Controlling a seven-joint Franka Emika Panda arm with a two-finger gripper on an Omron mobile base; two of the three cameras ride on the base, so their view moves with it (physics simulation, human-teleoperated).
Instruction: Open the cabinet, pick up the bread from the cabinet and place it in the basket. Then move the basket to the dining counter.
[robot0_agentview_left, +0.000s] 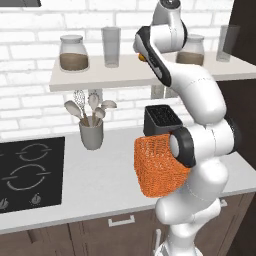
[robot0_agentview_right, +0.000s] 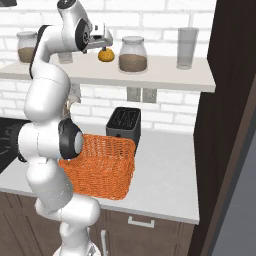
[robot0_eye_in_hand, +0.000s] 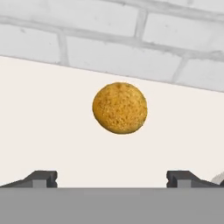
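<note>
Hob (robot0_agentview_left: 27, 172): black, set into the grey counter (robot0_agentview_left: 100, 180) at its left end, reaching nearly to the front edge.
Utensil holder (robot0_agentview_left: 91, 134): grey cup with spoons and a whisk, near the brick wall; bare counter in front of it.
Shelf (robot0_agentview_right: 165, 75): pale, wall-mounted above the counter, its front edge free. On it, a glass jar (robot0_agentview_right: 132, 54) with brown contents just right of the bread, then a tall empty glass (robot0_agentview_right: 186, 48).
End effector (robot0_agentview_right: 106, 39): raised at shelf height, fingers spread wide, nothing between them; the bread lies just ahead, not touched.
Bread (robot0_eye_in_hand: 119, 107): small round bun, golden-orange, finely pitted crust, on the shelf near the wall, open shelf on all sides.
Basket (robot0_agentview_right: 102, 167): orange wicker, square, open-topped, on the counter near its front edge.
Toaster (robot0_agentview_right: 123, 125): black, just behind the basket.
</note>
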